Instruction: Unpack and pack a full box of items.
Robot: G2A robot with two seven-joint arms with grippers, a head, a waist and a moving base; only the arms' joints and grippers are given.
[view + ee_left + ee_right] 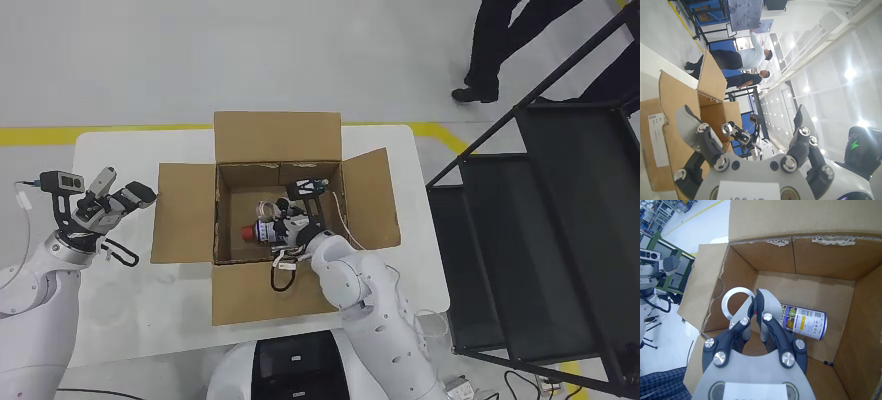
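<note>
While my right gripper (755,297) hangs inside the open cardboard box (277,135), its fingers are pressed together, and the rim of a silvery ring and a sliver of red show between the pads. They pinch the ring. Just below and beyond its fingertips a can (804,323) lies on its side on the box floor. The can's long axis runs across the box. Its red-capped end lies under my right gripper, on the side toward my left gripper, and its bottom rim points the opposite way. The wrapper carries small picture panels, a yellow band, a barcode and rows of symbols, with print too small to read. My left gripper (127,190) hovers above the desk (120,300), beside the box's outer flap and well apart from the can, its fingers spread wide. A white printed label (658,140) sits on the cardboard face nearest that gripper, and its lines are illegible.
</note>
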